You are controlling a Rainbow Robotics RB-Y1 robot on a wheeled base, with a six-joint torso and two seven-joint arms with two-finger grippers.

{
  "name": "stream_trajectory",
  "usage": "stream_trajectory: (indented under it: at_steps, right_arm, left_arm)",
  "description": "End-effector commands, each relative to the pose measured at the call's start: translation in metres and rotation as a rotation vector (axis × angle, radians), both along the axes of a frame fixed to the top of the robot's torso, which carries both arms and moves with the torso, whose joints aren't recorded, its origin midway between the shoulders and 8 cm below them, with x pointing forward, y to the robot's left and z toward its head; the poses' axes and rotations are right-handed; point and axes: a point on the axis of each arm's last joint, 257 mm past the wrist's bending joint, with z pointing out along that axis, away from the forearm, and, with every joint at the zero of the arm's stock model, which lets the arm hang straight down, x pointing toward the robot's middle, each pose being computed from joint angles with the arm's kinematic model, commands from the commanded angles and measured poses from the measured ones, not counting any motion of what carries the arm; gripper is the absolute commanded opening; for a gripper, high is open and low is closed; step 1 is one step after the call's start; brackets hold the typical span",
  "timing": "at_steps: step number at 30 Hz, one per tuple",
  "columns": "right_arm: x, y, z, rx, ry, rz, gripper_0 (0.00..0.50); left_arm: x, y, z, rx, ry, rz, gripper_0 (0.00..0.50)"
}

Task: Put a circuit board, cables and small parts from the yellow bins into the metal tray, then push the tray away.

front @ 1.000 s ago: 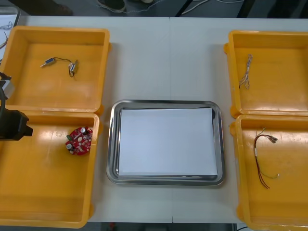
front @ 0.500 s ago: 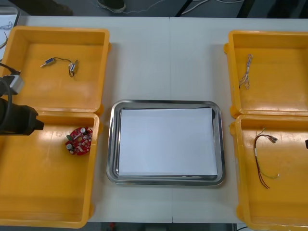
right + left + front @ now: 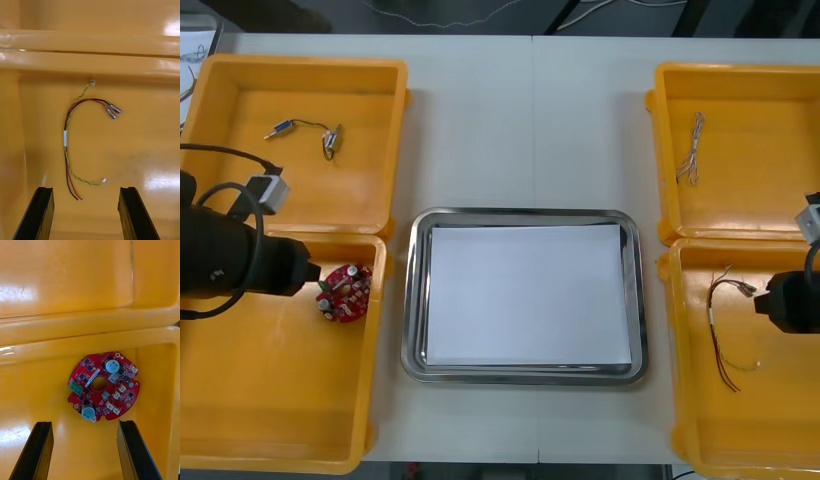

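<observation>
2 grippers gape, grasping nothing; left gripper [image 3: 84, 425] hangs beside the board [image 3: 103, 386] in a left bin [image 3: 270, 400]; right gripper [image 3: 85, 190] beside the cable [image 3: 66, 142] in a right bin [image 3: 780, 410].

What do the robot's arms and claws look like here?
Both arms are matte black. The left arm carries a small grey-white box with a looping black cable; the right arm has a similar box. The left claw above the circuit board and the right claw above the red and yellow cable each have two flat black fingers with squared tips.
</observation>
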Motion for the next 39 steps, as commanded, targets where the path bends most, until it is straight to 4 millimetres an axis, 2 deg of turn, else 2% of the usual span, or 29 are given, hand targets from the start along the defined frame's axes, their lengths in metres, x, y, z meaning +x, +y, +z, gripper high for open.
stream_trajectory:
  at_steps: [1,9,20,28,39]
  right_arm:
    - [0.003,0.021,-0.017,-0.017,-0.019,0.059,0.5]
    - [0.011,0.023,-0.038,0.019,-0.007,0.047,0.5]
    - [0.025,0.014,-0.071,-0.066,-0.015,0.032,0.5]
    - [0.034,0.019,-0.081,-0.033,-0.025,0.008,0.5]
    - [0.039,0.022,-0.094,-0.009,-0.03,-0.012,0.5]
  left_arm:
    - [-0.008,0.007,-0.013,0.1,0.003,-0.103,0.5]
    - [-0.01,0.006,-0.031,0.136,-0.011,-0.139,0.5]
    - [-0.011,0.008,-0.052,0.167,-0.007,-0.145,0.5]
    - [0.0,0.006,-0.068,0.159,-0.028,-0.149,0.5]
    - [-0.003,0.008,-0.075,0.183,-0.018,-0.156,0.5]
